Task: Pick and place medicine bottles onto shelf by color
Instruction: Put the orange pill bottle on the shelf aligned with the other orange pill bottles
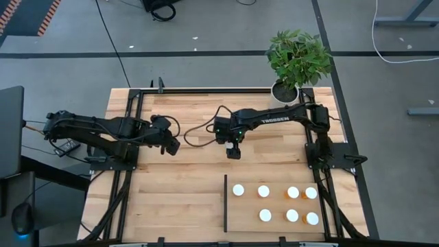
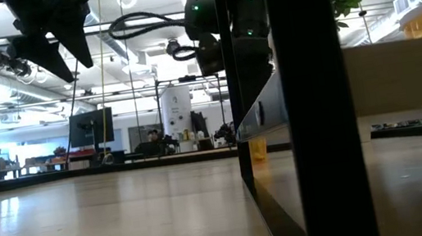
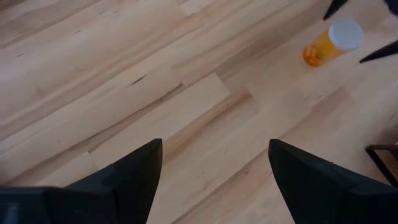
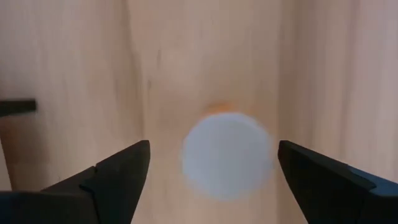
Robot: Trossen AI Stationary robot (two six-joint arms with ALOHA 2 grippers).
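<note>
Orange bottle (image 4: 227,155) stands under your right gripper (image 1: 234,152), jaws spread to straddle its cap | shelf (image 1: 274,225) at 5 o'clock holds seven | left gripper (image 1: 171,145) open, waiting at 9 o'clock.

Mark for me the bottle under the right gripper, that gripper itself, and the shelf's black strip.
orange bottle (image 4: 227,155): right wrist view, on its white cap.
right gripper (image 4: 211,165): right wrist view, midway between its open fingertips.
black strip (image 1: 225,203): high view, mid-length.

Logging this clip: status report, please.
Right end effector open, above an upright orange bottle. Left end effector open, holding nothing. Seven bottles on shelf. Nothing in the way.
</note>
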